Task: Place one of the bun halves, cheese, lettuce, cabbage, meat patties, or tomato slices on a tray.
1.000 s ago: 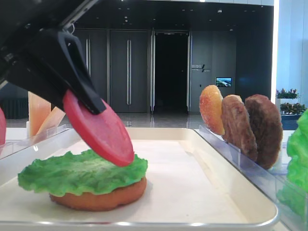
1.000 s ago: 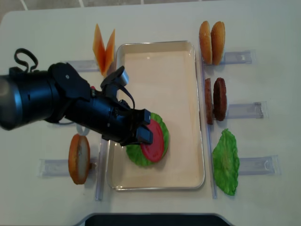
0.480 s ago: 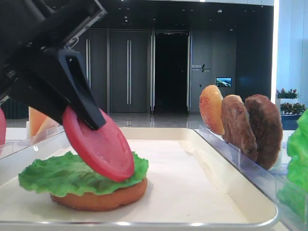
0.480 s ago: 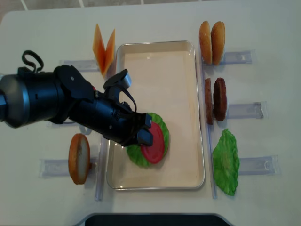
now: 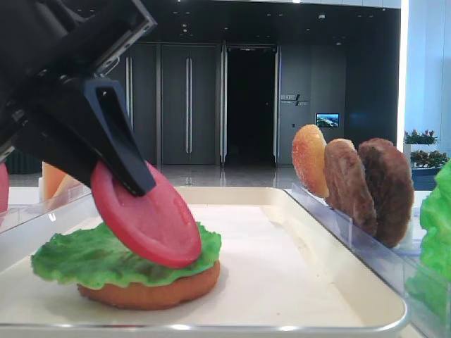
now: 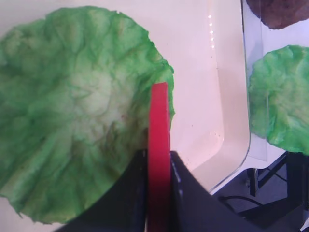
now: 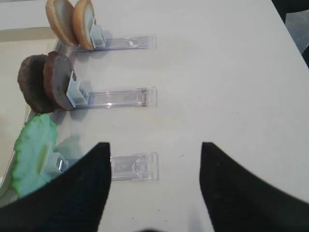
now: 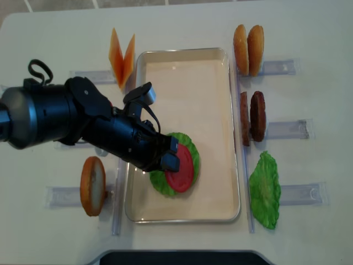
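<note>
My left gripper (image 8: pixel 170 158) is releasing a red tomato slice (image 8: pixel 181 170), its black fingers (image 5: pixel 130 172) around the slice's upper edge. The slice (image 5: pixel 148 220) is tilted, and its lower edge rests on a ruffled green lettuce leaf (image 5: pixel 77 257) lying on an orange bun half (image 5: pixel 151 294) in the cream tray (image 8: pixel 187 83). The left wrist view shows the slice (image 6: pixel 158 125) edge-on between the jaws, above the lettuce (image 6: pixel 72 116). My right gripper (image 7: pixel 154 145) hangs open over bare table, with nothing between its fingers.
Clear racks flank the tray: bun halves (image 8: pixel 248 41), meat patties (image 8: pixel 251 116) and a lettuce leaf (image 8: pixel 265 187) on the right; cheese slices (image 8: pixel 121 55) and a bun half (image 8: pixel 92 185) on the left. An empty rack end (image 7: pixel 133 166) lies below the right gripper.
The left gripper has carried the tomato slice slightly lower and further over the lettuce, and is now releasing it. The lettuce and bun have shifted a little.
</note>
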You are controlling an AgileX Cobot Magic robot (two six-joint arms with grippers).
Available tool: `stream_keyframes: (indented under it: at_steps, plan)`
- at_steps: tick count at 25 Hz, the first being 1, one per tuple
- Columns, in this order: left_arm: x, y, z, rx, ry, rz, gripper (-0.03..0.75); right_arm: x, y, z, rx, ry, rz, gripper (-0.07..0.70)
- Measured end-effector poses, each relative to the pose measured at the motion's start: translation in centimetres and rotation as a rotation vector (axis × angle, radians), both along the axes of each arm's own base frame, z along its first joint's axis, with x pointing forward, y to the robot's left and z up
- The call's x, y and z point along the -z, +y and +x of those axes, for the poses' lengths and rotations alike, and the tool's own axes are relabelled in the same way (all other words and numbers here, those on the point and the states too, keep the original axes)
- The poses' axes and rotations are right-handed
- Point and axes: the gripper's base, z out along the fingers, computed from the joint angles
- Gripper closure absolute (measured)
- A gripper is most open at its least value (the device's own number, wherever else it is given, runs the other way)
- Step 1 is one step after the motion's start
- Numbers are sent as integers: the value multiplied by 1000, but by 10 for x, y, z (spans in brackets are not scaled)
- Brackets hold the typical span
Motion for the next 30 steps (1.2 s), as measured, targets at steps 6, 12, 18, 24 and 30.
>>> stream_keyframes:
  at_steps: [6,12,18,24,30]
  plan:
    - [1,2,1,11,-26,23,499,0,0,0,0,0,-1,213]
    - [-7,4,13,41,-96,62,360,0,0,0,0,0,-1,213]
    - [-27,5,31,48,-119,100,349,0,0,0,0,0,-1,213]
    - [-42,7,38,66,-83,204,348,0,0,0,0,0,-1,213]
    - [-76,20,55,45,-81,388,347,0,0,0,0,0,-1,213]
